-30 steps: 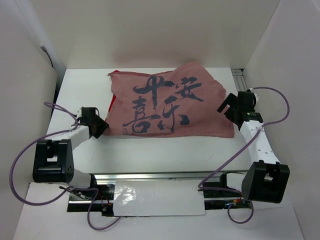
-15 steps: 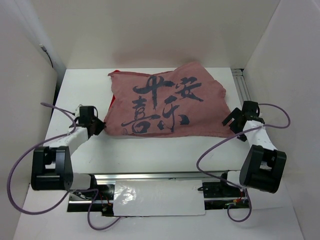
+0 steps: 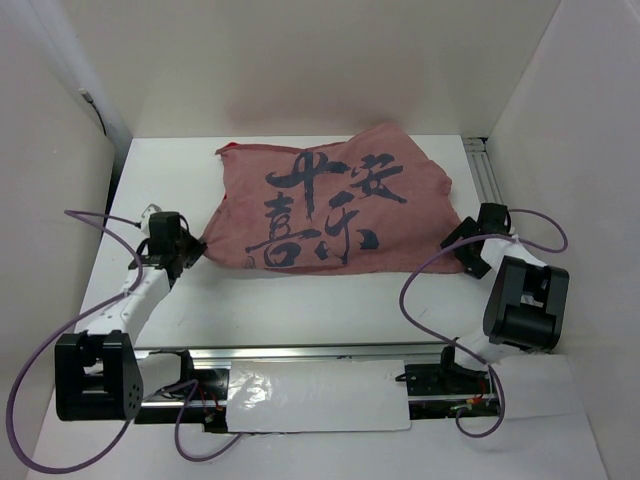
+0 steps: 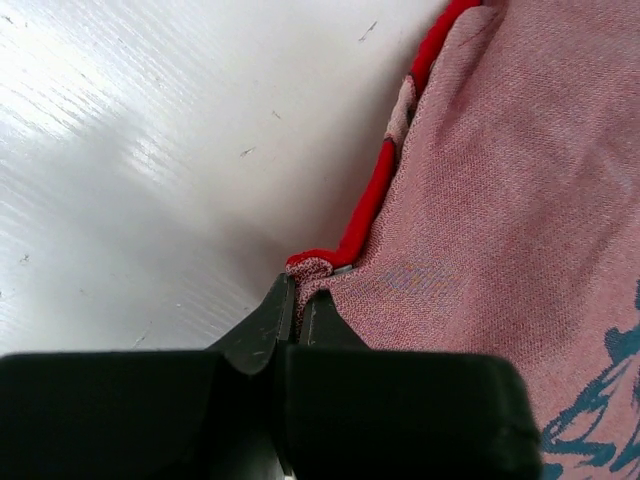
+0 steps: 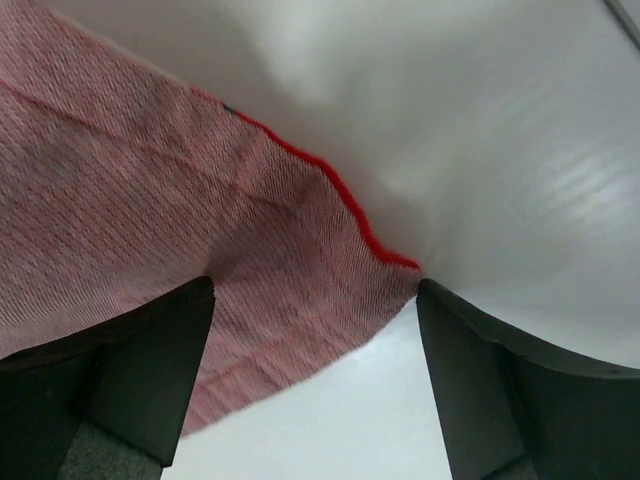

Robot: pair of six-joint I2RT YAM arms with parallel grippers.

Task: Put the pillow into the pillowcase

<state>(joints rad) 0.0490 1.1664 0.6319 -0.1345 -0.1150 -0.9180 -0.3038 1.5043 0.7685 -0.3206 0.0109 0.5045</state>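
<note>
Found the pillowcase (image 3: 330,205) spread on the white table (image 3: 300,295), dusty pink side up with the dark brush marks showing. Lay in much the same spot and shape as a second before.

At its near-left corner, saw the left gripper (image 4: 298,300) clamped on the fabric, jaws pinched together just where the bright red edge (image 4: 365,205) ends. Had already sat at that corner a second earlier. Since then, noted the corner drawn a little further out to the left, and the arm behind it raised higher, its big black joint now well on the near side of the pillowcase.

At the near-right corner, found the right gripper (image 5: 315,290) spread wide, one finger on either side of the corner, the cloth lying in the gap and not squeezed. A second earlier, had hung off the pillowcase's right edge, farther back and apart from the cloth. Half a second earlier, had reached the corner. Now sat tucked close against it, with the arm folded tighter beside the pillowcase.
</note>
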